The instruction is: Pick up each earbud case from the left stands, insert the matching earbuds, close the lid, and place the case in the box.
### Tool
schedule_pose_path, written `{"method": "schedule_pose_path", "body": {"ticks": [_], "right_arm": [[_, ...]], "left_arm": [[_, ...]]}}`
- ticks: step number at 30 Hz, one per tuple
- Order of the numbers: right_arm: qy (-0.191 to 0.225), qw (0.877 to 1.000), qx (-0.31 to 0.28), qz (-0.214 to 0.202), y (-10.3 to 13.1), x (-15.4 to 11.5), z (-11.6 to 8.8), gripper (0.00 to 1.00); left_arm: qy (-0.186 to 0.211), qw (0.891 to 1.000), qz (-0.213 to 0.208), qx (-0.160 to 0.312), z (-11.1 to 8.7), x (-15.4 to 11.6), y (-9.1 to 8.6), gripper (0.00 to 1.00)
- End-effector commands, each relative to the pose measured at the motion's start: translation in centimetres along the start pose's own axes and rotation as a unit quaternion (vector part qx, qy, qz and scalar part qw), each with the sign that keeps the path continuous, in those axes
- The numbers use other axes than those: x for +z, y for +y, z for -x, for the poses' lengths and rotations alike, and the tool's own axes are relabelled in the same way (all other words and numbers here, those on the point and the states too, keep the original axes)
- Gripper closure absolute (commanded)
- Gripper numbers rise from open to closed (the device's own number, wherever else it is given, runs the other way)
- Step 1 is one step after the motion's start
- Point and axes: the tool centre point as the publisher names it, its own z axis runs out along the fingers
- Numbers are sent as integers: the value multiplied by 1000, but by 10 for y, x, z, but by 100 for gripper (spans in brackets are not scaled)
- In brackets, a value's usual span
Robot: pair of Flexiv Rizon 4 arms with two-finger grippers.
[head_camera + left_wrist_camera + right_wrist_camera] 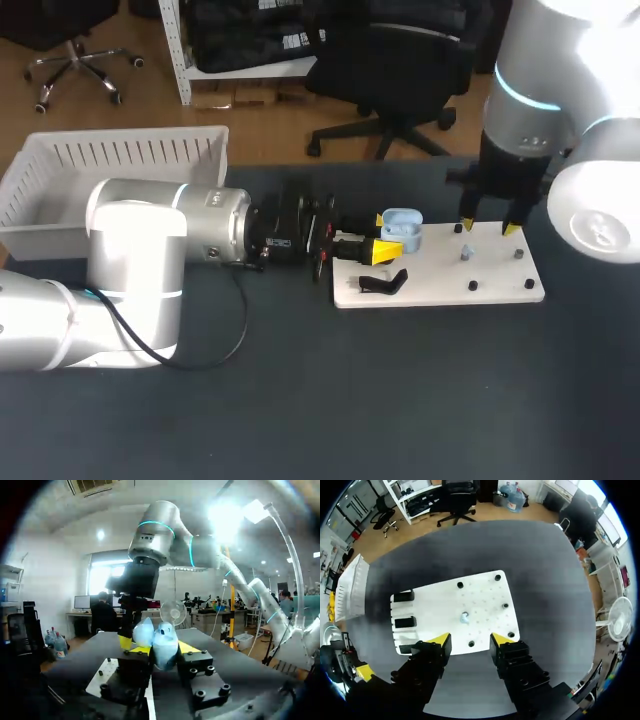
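Over the white board (pixel 500 285), the left gripper (pixel 385 236) lies level, clamped on the lid-up earbud case (pixel 402 228); the right gripper (pixel 489 228) points down, spread wide, empty.

A dark bench (pixel 400 400) carried a flat white board (pixel 437 280) studded with small black pegs (pixel 472 286) near its edges.
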Motion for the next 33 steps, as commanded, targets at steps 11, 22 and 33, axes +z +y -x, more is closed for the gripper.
{"method": "schedule_pose_path", "body": {"ticks": [11,22,33], "right_arm": [[18,1000,-21,-1,5,37,0,56],[18,999,-37,-7,12,53,4,54],[27,999,-33,-9,9,65,7,57]], "left_arm": [[-1,1000,0,0,-1,0,1,100],[-1,1000,0,0,-1,0,1,100],[-1,1000,0,0,-1,0,1,100]]}}
